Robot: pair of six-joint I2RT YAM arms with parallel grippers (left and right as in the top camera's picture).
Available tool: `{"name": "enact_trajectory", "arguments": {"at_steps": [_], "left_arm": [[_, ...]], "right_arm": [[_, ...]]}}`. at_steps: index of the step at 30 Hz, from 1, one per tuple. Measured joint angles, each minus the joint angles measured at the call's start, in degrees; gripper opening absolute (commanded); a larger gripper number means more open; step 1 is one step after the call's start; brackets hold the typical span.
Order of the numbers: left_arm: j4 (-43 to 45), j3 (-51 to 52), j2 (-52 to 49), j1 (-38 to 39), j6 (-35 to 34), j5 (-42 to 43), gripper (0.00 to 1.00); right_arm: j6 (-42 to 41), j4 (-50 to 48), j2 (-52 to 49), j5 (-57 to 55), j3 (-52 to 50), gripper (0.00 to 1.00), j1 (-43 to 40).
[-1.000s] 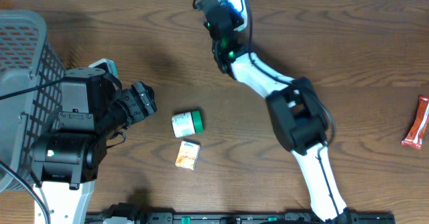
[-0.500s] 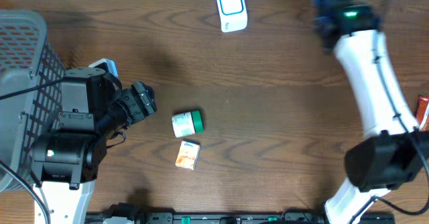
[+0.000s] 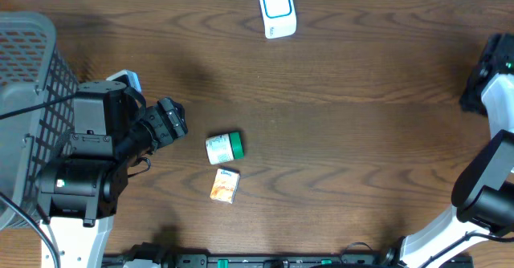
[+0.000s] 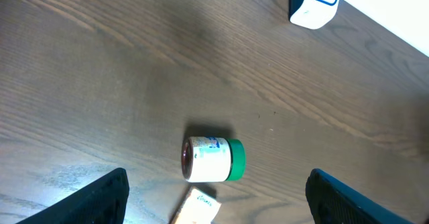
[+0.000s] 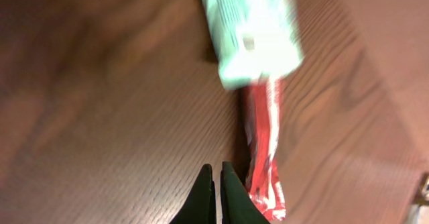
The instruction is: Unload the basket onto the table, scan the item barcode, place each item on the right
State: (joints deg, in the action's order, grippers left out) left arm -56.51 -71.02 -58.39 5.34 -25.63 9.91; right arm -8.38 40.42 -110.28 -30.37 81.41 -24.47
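Observation:
A white barcode scanner (image 3: 277, 10) with a blue face stands at the table's back edge, also visible in the left wrist view as the scanner (image 4: 315, 3). A small jar with a green lid (image 3: 224, 148) lies on its side mid-table, with an orange packet (image 3: 226, 185) just in front of it. My left gripper (image 4: 218, 177) hangs open above the jar (image 4: 213, 160) and the packet (image 4: 198, 210), holding nothing. My right gripper (image 5: 216, 174) is shut and empty, its tips just left of a red wrapper (image 5: 263, 143). A pale green pack (image 5: 255, 29) lies beyond the wrapper.
A grey mesh basket (image 3: 24, 75) stands at the far left beside the left arm (image 3: 88, 164). The right arm (image 3: 494, 83) reaches along the table's right edge and covers the red wrapper in the overhead view.
The right arm has swung from the scanner at the back across to the far right edge, uncovering the scanner. The left arm, jar and packet have not moved.

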Motion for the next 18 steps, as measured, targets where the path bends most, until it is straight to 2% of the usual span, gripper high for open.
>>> {"name": "enact_trajectory", "arguments": {"at_steps": [1, 2, 4, 6, 10, 13, 18], "left_arm": [[0.0, 0.0, 0.0, 0.0, 0.0, 0.02, 0.85], [0.0, 0.0, 0.0, 0.0, 0.0, 0.02, 0.85], [0.0, 0.0, 0.0, 0.0, 0.0, 0.0, 0.85], [0.0, 0.0, 0.0, 0.0, 0.0, 0.02, 0.85], [0.0, 0.0, 0.0, 0.0, 0.0, 0.02, 0.85], [0.0, 0.0, 0.0, 0.0, 0.0, 0.02, 0.85], [0.02, 0.0, 0.0, 0.0, 0.0, 0.0, 0.85]], "right_arm": [[-0.15, 0.0, 0.0, 1.03, -0.79, 0.11, -0.2], [-0.33, 0.04, 0.0, 2.8, -1.05, 0.29, -0.35], [-0.59, 0.42, 0.02, 7.96, -0.55, 0.55, -0.37], [-0.9, 1.88, 0.07, 14.19, 1.03, 0.76, -0.11], [-1.2, 6.6, 1.81, 28.81, 5.44, 0.99, 2.8], [-1.36, 9.92, 5.64, 36.72, 6.91, 0.99, 7.48], [-1.27, 15.89, 9.57, 42.75, 7.65, 0.99, 17.38]]}}
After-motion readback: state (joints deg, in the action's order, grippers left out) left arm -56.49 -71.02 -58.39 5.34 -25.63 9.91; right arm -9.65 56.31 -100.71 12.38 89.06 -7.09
